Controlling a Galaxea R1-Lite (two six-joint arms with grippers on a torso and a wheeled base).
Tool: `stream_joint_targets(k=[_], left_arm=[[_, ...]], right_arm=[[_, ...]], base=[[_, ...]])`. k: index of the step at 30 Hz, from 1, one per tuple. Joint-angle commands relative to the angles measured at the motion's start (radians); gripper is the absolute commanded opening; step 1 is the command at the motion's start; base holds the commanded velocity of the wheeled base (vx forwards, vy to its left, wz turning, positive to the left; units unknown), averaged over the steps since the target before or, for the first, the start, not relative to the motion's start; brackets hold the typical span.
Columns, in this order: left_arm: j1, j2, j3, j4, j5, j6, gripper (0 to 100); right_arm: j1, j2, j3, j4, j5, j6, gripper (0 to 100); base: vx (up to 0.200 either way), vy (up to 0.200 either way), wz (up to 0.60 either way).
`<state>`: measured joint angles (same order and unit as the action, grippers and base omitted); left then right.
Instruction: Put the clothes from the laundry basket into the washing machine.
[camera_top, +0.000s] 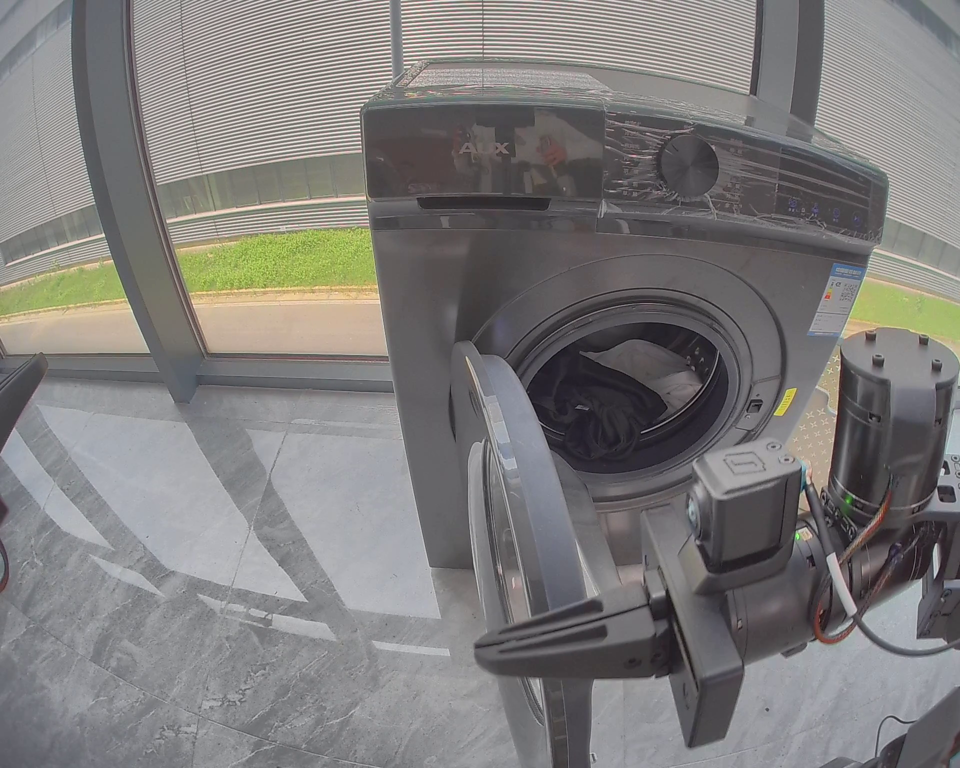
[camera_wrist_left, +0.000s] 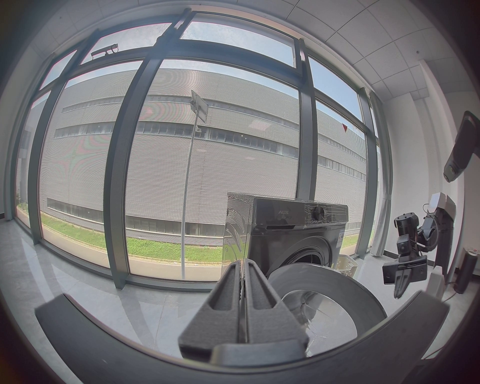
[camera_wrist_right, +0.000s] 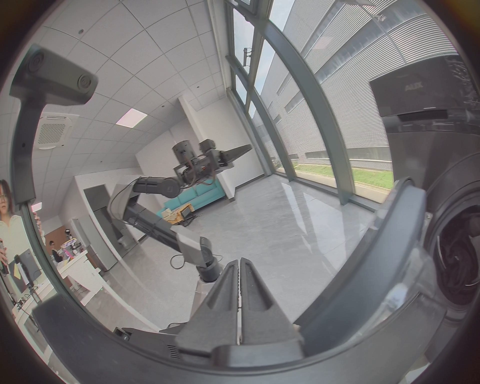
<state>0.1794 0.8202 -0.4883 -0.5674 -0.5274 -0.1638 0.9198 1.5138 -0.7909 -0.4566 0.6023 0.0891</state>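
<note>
The clothes (camera_top: 610, 395) lie inside the drum of the washing machine (camera_top: 440, 330). A dark garment (camera_top: 592, 410), crumpled and deeply creased, is heaped at the drum's front and left. A white garment (camera_top: 652, 365) is spread flatter behind it, toward the drum's upper right. The machine is grey with a glossy black panel along its top edge. Its round door (camera_top: 525, 500) stands swung wide open on the left of the opening, a grey rim around a clear bowl. My right gripper (camera_top: 482, 652) hangs in front of the door's lower rim, pointing to my left. Its jaws are pressed flat together with nothing between them, and I cannot tell whether they touch the door. My left gripper (camera_wrist_left: 243, 264) is held up well apart from the machine, off to its left, jaws likewise closed and empty. A pale mesh laundry basket (camera_wrist_left: 345, 263) sits just beside the machine's right side on the grey marble floor (camera_top: 200, 560). A tall window (camera_top: 270, 150) rises behind.
</note>
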Motion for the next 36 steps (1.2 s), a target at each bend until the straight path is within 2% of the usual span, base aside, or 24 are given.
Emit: stream_joint_targets(k=[1, 5, 10, 13, 23, 30, 36], left_arm=[[0.0, 0.004, 0.0, 0.001, 0.0, 0.0, 0], [0.0, 0.002, 0.002, 0.001, 0.0, 0.0, 0], [0.0, 0.002, 0.0, 0.0, 0.0, 0.001, 0], [0.0, 0.0, -0.003, 0.0, -0.002, 0.001, 0], [-0.001, 0.002, -0.003, 0.0, -0.003, 0.001, 0], [-0.003, 0.004, -0.001, 0.0, -0.005, 0.001, 0], [-0.003, 0.002, 0.0, 0.0, -0.005, 0.001, 0]], right_arm=[[0.068, 0.008, 0.004, 0.001, -0.001, 0.007, 0], [0.068, 0.048, 0.009, 0.001, -0.029, 0.006, 0], [0.067, 0.069, 0.012, 0.001, -0.102, 0.009, 0], [0.067, 0.071, 0.022, 0.001, -0.124, 0.009, 0], [0.048, 0.057, 0.082, 0.001, -0.242, 0.021, 0], [0.008, 0.035, 0.105, 0.001, -0.288, 0.021, 0], [-0.067, 0.006, 0.15, 0.001, -0.348, 0.021, 0]], base=[[0.0, 0.0, 0.0], [0.0, 0.0, 0.0], [0.0, 0.0, 0.0], [0.0, 0.0, 0.0], [0.0, 0.0, 0.0], [0.0, 0.0, 0.0], [0.0, 0.0, 0.0]])
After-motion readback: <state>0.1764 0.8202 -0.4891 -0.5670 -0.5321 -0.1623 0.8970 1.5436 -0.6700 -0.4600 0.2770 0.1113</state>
